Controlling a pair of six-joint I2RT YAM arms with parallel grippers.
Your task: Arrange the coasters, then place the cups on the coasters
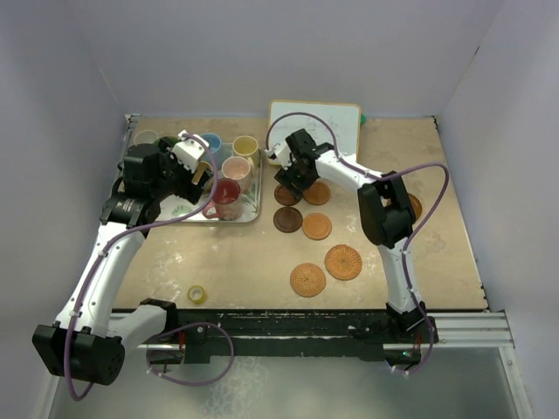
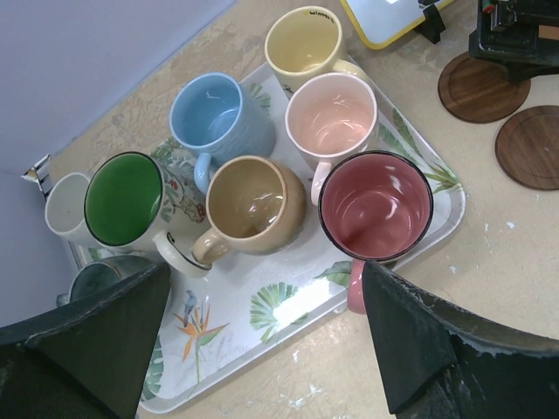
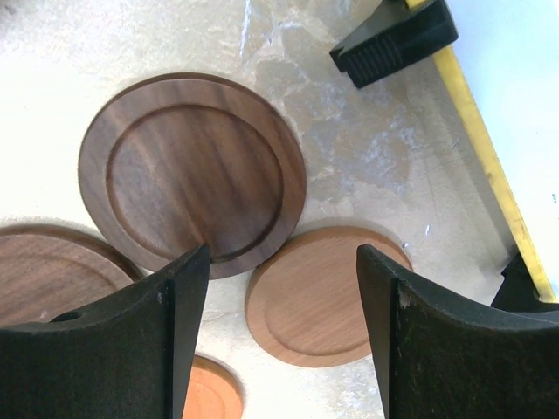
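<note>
Top external view, stock of the worktop (image 1: 244, 262):

1. Leaf-patterned tray (image 2: 262, 327), rear left corner of the worktop. It carries the cups, upright and crowded together: yellow cup (image 2: 301, 39), light blue cup (image 2: 210, 109), pink cup (image 2: 330, 113), green-lined cup (image 2: 124, 196), tan cup (image 2: 253, 196) and red cup (image 2: 376, 205). White cup (image 2: 65, 205) and grey cup (image 2: 94, 278) are at the tray's left end; whether they stand inside the rim cannot be told. No cup is on a coaster.
2. Coasters, flat on the worktop right of the tray, toward the rear centre. Dark wood coaster (image 3: 192, 170) touches light brown coaster (image 3: 327, 297), with more smooth discs close by. Two woven coasters (image 1: 343, 262) (image 1: 307, 279) lie side by side nearer the front edge.
3. Left hand (image 2: 264, 278), over the tray's near side. Jaws wide, nothing between them.
4. Right hand (image 3: 281, 255), low over the dark and light brown coasters. Jaws apart, gripping nothing.
5. Yellow tape roll (image 1: 198, 294), front edge, left of centre.
6. Whiteboard (image 1: 314, 122), rear edge, centre.
</note>
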